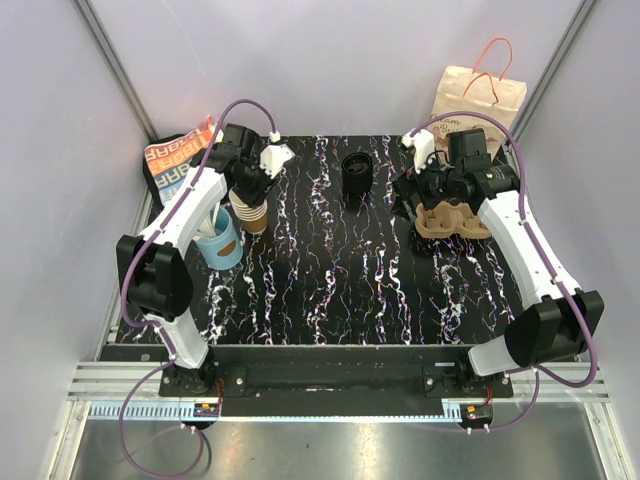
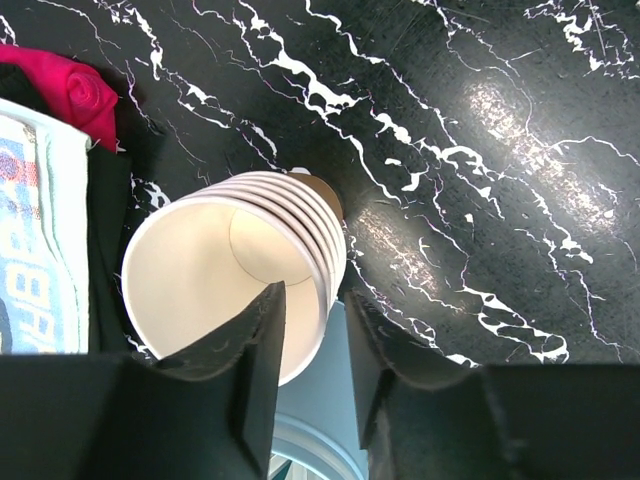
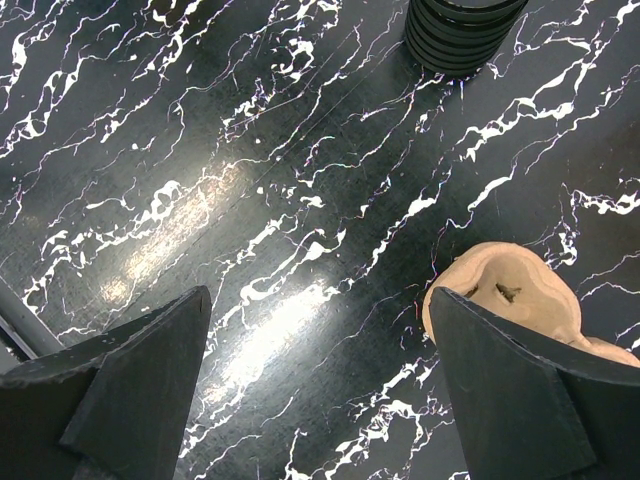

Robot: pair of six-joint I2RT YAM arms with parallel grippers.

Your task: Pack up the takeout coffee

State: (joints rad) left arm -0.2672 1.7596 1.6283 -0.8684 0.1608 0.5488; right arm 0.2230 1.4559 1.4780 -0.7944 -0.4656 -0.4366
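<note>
Noting nearest us the blue cup [image 1: 222, 243] holding white sticks; just behind it the stack of lidless paper cups [image 2: 200, 270] is standing on the marbled table [image 1: 330, 290]; left gripper [image 2: 315, 300] is hanging over it, jaws narrowed astride the top cup's wall, one finger inside, one outside; we cannot tell whether they are pinching. Right gripper [image 3: 318, 300] is hovering spread wide, gripping nothing, beside the cup tray [image 3: 505, 290]; black lids [image 3: 462, 30] are sitting farther back; we cannot tell where the takeout coffee is.

The black marbled table [image 1: 330, 270] carries a paper-cup stack [image 1: 250, 212], a blue cup [image 1: 220, 243], apparently stacked black lids [image 1: 356, 178], and a cup tray [image 1: 452, 222].
</note>
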